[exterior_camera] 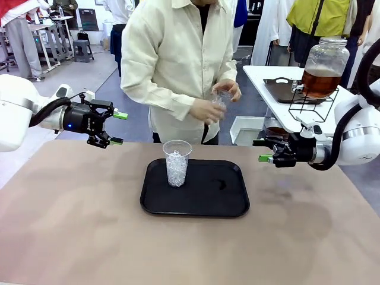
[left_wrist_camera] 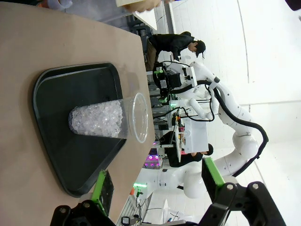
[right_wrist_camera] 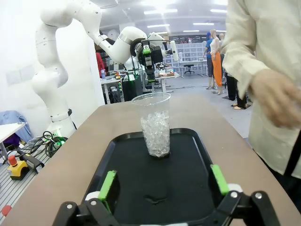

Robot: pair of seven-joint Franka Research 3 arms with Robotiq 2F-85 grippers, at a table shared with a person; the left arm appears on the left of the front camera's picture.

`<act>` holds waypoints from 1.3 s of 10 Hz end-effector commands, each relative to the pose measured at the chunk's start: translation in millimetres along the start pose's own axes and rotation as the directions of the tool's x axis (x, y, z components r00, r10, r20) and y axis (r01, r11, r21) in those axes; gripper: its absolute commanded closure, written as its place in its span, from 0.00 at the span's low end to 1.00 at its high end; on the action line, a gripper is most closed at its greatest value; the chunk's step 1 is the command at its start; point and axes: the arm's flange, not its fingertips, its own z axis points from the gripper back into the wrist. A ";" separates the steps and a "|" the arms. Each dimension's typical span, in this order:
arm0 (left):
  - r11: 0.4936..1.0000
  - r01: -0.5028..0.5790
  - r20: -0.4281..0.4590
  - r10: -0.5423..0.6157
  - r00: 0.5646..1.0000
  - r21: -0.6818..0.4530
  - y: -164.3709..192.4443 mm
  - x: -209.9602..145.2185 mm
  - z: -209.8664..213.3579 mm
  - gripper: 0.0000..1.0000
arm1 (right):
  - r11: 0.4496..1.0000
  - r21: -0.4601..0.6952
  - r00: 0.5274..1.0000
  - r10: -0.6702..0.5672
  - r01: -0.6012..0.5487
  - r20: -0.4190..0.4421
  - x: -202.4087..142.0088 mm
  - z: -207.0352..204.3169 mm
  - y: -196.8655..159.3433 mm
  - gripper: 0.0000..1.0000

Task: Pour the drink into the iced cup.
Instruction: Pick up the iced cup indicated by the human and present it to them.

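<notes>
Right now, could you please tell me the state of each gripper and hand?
Left gripper: open, holding nothing.
Right gripper: open, holding nothing.
Person's hands: holding a small clear cup.

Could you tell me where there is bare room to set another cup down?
Bare: the tray right of the iced cup, and the table nearer the robot and on both sides of the tray. Crowded: the far edge, where the left gripper and right gripper hover at the ends and the person's hands hold a small cup behind the middle.
</notes>
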 end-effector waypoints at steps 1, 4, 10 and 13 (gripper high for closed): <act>1.000 0.004 -0.001 -0.004 1.000 0.006 -0.7 -0.1 0.3 0.00 | 1.000 0.003 1.000 0.005 -0.005 0.000 2.4 -1.6 -1.3 0.00; 1.000 0.004 -0.001 -0.004 1.000 0.006 -0.7 -0.1 0.3 0.00 | 1.000 0.003 1.000 0.005 -0.005 0.000 2.4 -1.6 -1.3 0.00; 1.000 0.004 -0.001 -0.004 1.000 0.006 -0.7 -0.1 0.3 0.00 | 1.000 0.003 1.000 0.005 -0.005 0.000 2.4 -1.6 -1.3 0.00; 1.000 0.004 -0.001 -0.004 1.000 0.006 -0.7 -0.1 0.3 0.00 | 1.000 0.003 1.000 0.005 -0.005 0.000 2.4 -1.6 -1.3 0.00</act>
